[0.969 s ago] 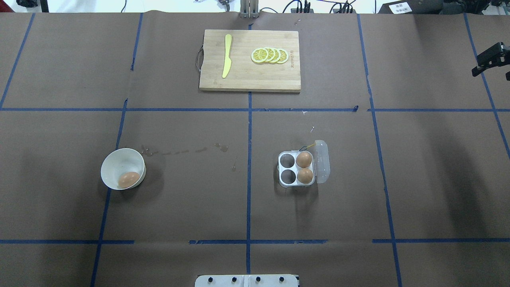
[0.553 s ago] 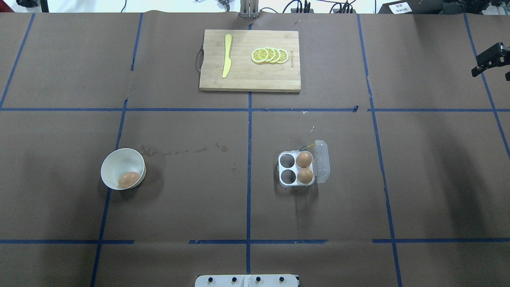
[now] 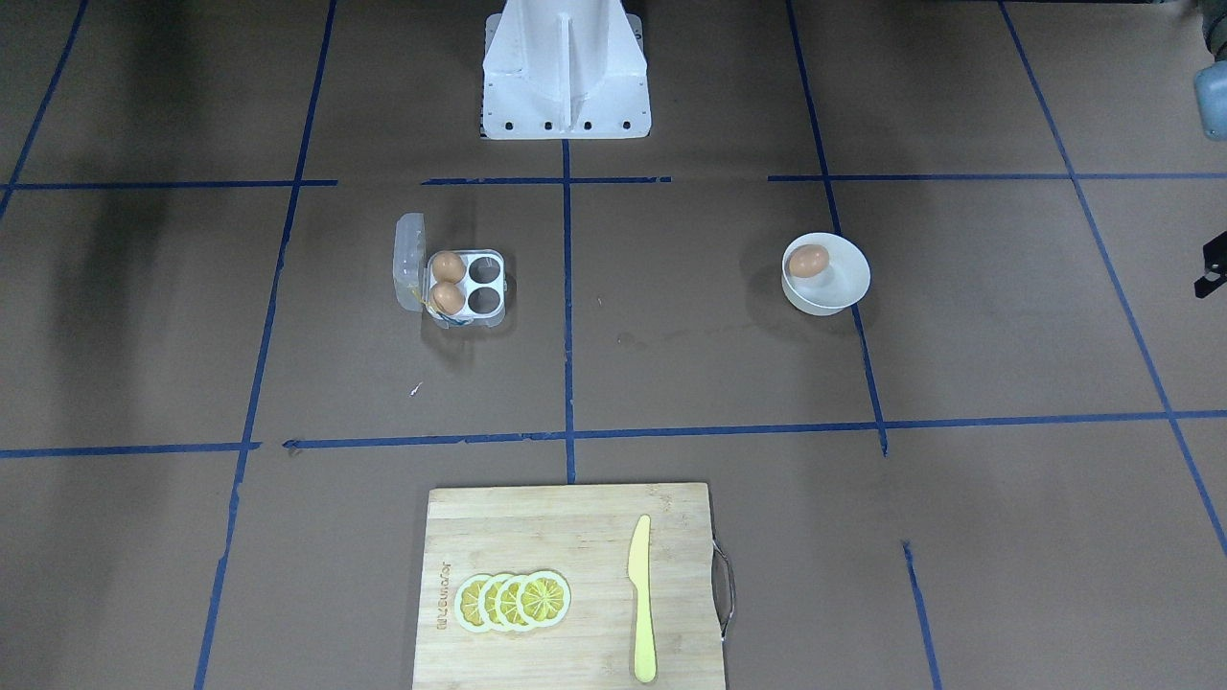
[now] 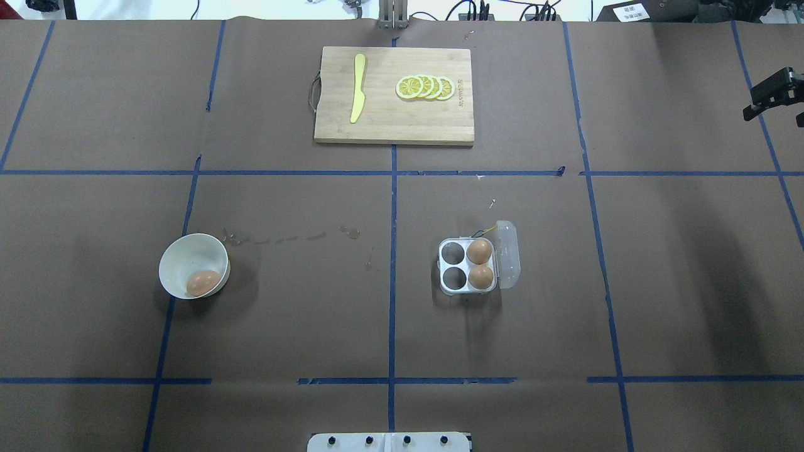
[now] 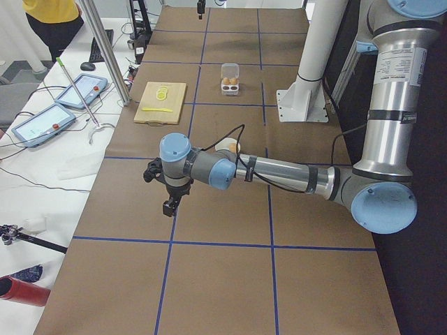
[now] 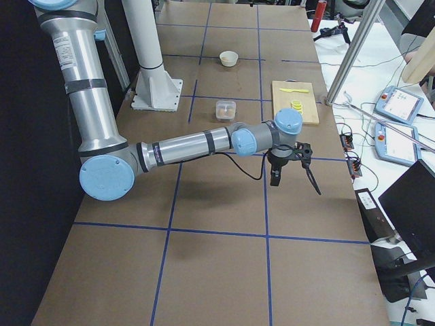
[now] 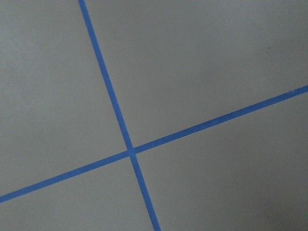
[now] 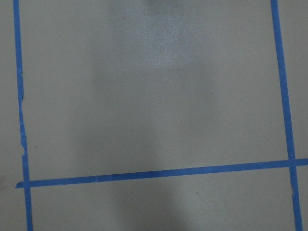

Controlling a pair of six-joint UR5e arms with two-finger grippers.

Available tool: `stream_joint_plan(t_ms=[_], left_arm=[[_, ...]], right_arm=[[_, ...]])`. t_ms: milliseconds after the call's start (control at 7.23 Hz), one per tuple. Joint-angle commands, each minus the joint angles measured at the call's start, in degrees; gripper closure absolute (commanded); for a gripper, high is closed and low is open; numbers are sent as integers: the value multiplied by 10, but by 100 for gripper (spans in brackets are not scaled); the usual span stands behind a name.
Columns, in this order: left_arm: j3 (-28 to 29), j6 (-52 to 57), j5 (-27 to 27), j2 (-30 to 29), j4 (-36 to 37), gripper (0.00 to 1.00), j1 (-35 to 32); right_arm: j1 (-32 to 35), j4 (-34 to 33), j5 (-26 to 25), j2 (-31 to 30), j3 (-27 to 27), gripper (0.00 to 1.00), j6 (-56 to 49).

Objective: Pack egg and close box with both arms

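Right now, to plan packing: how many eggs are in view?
3. One egg in the white bowl; far egg and near egg in the box, beside its lid. None seems hidden.

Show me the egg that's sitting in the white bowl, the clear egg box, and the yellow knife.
egg (image 4: pixel 203 283): overhead exterior view, centre of its shell.
box (image 4: pixel 451 265): overhead exterior view, tray ridge between the two empty cells.
yellow knife (image 4: pixel 358 88): overhead exterior view, about halfway along its length.
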Motion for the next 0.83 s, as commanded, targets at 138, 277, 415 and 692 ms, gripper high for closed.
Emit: stream_joint_plan(t_ms=[138,277,415,692], left_arm=[[-75,-49,0,-2,-27,0,88],[-83,-48,-1,-2,-39,0,100],[-86,-51,0,-2,-72,0,132],[-86,-54,-1,-7,-108,0,193]], right_arm=[[-7,6,1,-3,6,0,0],[-14,6,0,-2,16,0,1],[-17,6,0,-2,19,0,1],[-31,6,-2,0,27,0,0]])
